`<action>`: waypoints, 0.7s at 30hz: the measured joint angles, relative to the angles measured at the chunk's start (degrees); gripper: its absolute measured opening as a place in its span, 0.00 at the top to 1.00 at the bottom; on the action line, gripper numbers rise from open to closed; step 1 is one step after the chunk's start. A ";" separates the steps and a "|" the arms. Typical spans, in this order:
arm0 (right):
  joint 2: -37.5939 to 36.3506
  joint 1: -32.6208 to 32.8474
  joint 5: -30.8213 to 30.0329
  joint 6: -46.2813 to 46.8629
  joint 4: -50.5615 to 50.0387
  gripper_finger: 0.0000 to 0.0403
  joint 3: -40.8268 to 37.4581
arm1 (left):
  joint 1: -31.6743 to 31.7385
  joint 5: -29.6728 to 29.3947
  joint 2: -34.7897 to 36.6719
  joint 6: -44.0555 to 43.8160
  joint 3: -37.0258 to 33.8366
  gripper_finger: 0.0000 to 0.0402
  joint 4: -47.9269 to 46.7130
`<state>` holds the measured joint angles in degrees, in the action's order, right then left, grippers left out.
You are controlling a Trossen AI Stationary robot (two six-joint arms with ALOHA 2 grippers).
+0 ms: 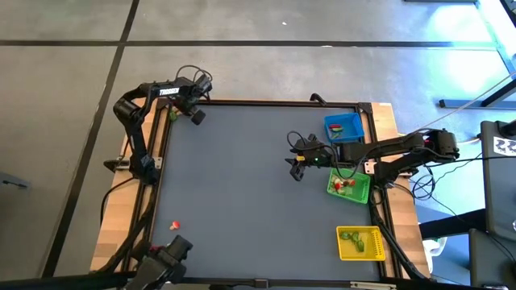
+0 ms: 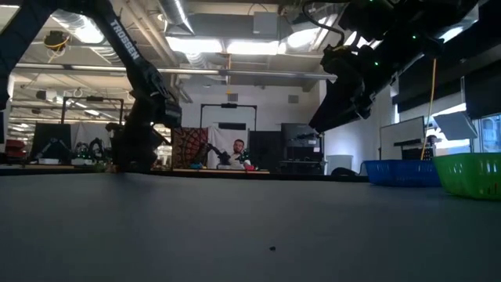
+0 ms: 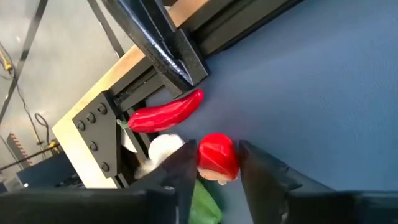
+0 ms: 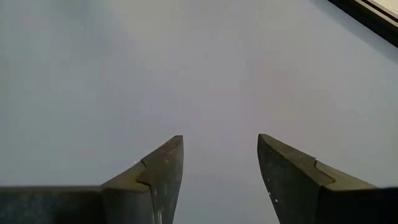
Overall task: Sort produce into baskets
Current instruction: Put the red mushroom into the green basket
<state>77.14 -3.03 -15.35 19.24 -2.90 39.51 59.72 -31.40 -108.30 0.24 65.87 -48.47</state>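
Left claw (image 3: 214,171) narrowed w/ fingers touching a small red piece (image 3: 217,155); right claw (image 4: 219,168) wide apart, holding nothing.

The high view looks straight down from well above, taking in the whole worktop (image 1: 242,185) and floor around it. The low view sits at worktop height, facing level across the surface into the room behind. The left wrist view looks from very close past the left claw (image 3: 217,171) at a worktop corner. The right wrist view faces bare worktop past the right claw (image 4: 221,162), also close. High and low views share the blue basket (image 1: 344,127) and green basket (image 1: 349,185).
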 joint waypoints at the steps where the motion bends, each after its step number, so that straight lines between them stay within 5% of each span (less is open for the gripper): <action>1: 0.00 0.00 0.06 0.07 0.00 0.49 0.00 | -0.06 0.00 0.00 0.50 0.00 0.75 -0.08; 10: 0.00 0.01 1.50 0.27 0.00 0.49 0.00 | -1.20 0.09 0.05 1.35 0.00 0.89 -0.70; 21: 0.00 0.02 1.50 0.05 -0.04 0.49 0.00 | -10.41 7.32 8.39 1.68 0.00 0.89 -1.91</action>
<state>77.14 -3.01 -13.85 19.29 -2.94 39.51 49.32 -24.08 -99.91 1.92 65.87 -50.38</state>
